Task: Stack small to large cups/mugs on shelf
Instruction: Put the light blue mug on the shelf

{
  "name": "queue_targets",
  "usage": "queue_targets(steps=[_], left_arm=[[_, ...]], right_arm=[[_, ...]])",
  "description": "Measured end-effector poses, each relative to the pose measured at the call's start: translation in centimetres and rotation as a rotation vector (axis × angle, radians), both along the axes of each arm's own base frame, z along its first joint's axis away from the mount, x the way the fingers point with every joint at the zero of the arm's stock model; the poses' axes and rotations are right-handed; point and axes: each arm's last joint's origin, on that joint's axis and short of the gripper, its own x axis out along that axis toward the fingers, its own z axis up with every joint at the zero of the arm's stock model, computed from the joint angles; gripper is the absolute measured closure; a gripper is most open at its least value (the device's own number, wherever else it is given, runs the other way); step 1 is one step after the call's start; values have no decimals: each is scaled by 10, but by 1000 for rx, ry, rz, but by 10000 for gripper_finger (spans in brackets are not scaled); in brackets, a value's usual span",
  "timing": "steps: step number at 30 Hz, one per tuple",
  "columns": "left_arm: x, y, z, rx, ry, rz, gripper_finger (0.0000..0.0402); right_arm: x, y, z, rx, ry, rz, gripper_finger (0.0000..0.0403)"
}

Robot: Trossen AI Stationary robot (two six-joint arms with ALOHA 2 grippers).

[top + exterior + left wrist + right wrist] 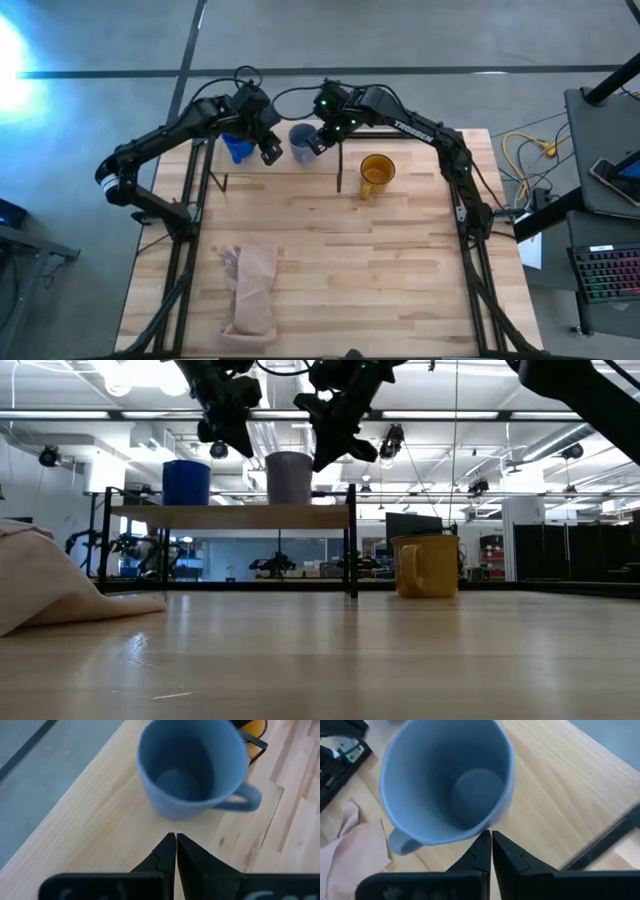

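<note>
The grey-blue mug (303, 142) stands upright on the shelf (235, 517), and the small bright blue mug (237, 148) stands to its left on the same board. The amber-yellow mug (376, 175) stands on the tabletop to the right of the shelf. My left gripper (268, 140) is shut and hovers above the shelf between the two mugs; its wrist view shows the grey-blue mug (192, 767) just ahead of it. My right gripper (322, 135) is shut, right beside that mug's rim (492, 822) on its right side. My right gripper's shut fingertips (485, 840) stand right at the outside of the grey-blue mug's rim, slanting down from the table's right. I cannot tell whether they touch it. The mug stands upright on the shelf board.
A crumpled beige cloth (250, 290) lies on the planked tabletop at the near left. The shelf's black frame legs (352, 550) stand at the table's far side. The open tabletop (400, 270) lies between the shelf and the near edge.
</note>
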Motion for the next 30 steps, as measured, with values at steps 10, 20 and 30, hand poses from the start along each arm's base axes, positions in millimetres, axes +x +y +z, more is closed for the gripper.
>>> queue_targets(steps=[10,20,30], left_arm=[[-3,-2,-2,-23,27,11,402],[-7,-2,-1,20,58,44,402],[-25,-14,23,77,-39,27,394]], right_arm=[[8,1,1,-11,-60,26,394],[10,3,2,-6,-88,54,394],[10,3,1,-15,-78,71,381]])
